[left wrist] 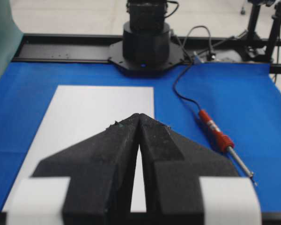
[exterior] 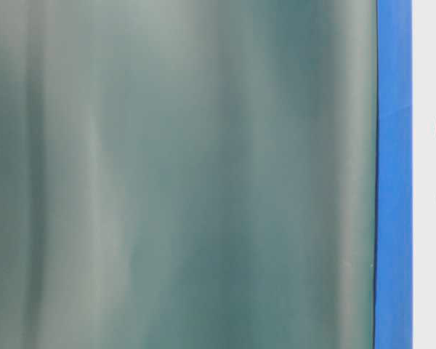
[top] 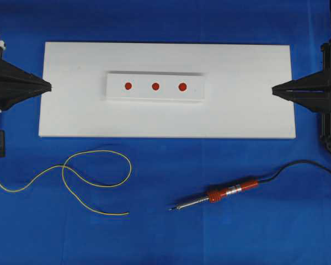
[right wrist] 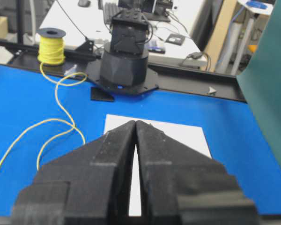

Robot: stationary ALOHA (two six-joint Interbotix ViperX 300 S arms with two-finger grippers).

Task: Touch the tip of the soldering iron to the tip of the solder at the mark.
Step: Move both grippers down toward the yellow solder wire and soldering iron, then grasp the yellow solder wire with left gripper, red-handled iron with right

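Note:
The soldering iron [top: 223, 195] lies on the blue cloth at the lower right, red-orange handle to the right and dark tip pointing left; it also shows in the left wrist view as the soldering iron [left wrist: 218, 135]. The solder [top: 94, 175], a thin yellow wire in loose loops, lies at the lower left with its free end near the middle; the right wrist view shows the solder [right wrist: 61, 108] too. Three red marks [top: 155, 86] sit on a raised white block. My left gripper [top: 49, 86] is shut and empty at the board's left edge. My right gripper [top: 273, 91] is shut and empty at the right edge.
A large white board [top: 254, 116] carries the raised block [top: 116, 91]. The iron's black cord [top: 303, 164] runs off to the right. A yellow solder spool [right wrist: 51, 46] stands to the left of the far arm base. The table-level view is mostly filled by a blurred green surface [exterior: 182, 174].

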